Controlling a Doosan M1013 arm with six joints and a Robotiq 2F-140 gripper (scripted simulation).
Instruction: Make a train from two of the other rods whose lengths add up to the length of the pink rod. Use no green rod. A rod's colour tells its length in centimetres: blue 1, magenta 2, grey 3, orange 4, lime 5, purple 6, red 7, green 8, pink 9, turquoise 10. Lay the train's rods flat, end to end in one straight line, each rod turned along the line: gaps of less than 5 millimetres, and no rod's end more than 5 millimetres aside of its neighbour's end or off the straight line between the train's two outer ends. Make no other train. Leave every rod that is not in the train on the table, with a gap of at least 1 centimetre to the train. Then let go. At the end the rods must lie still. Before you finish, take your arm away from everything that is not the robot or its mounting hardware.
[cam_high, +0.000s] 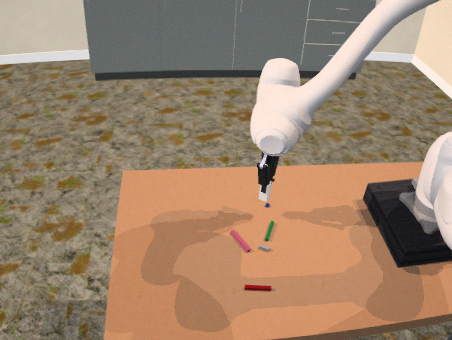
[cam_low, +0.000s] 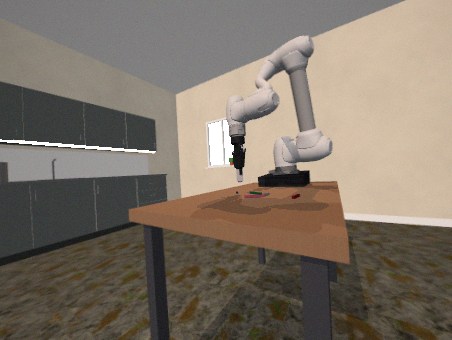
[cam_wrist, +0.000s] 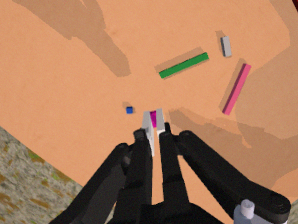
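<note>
My gripper (cam_high: 264, 197) (cam_low: 240, 178) (cam_wrist: 154, 118) is shut on the magenta rod (cam_wrist: 153, 120) and holds it above the table, near the blue rod in the wrist view. The red rod (cam_high: 258, 287) (cam_low: 296, 196) lies flat and apart from the others; its end shows at the wrist view's top right corner. The pink rod (cam_high: 240, 241) (cam_wrist: 236, 90) lies flat and slanted. The grey rod (cam_high: 264, 248) (cam_wrist: 226, 46) lies between the pink rod and the green rod (cam_high: 269, 231) (cam_wrist: 184, 65) at their near ends, touching neither.
The small blue rod (cam_high: 267, 205) (cam_low: 237, 192) (cam_wrist: 129, 110) lies alone toward the table's far edge in the top view. The arm's black base (cam_high: 400, 225) (cam_low: 284, 179) stands on the table (cam_high: 150, 195) at the right in the top view. Arm shadows cross the table.
</note>
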